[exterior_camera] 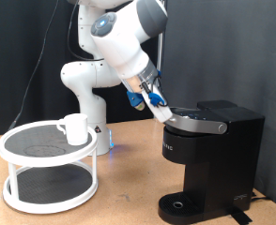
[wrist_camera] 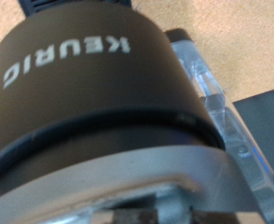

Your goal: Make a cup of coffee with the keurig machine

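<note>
On the keurig machine (exterior_camera: 211,150), whose lid lies shut and level, the gripper (exterior_camera: 164,112) touches the lid's front; jaw opening cannot be told. Beside the machine, the cup (exterior_camera: 75,128) stands upright on the white two-tier tray table (exterior_camera: 25,178).

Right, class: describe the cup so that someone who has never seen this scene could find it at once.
Find the round white two-tier table at the exterior view's left, opposite the black Keurig. The cup stands on its dark upper shelf, near the right rim. It is the only small white mug with a side handle.
</note>
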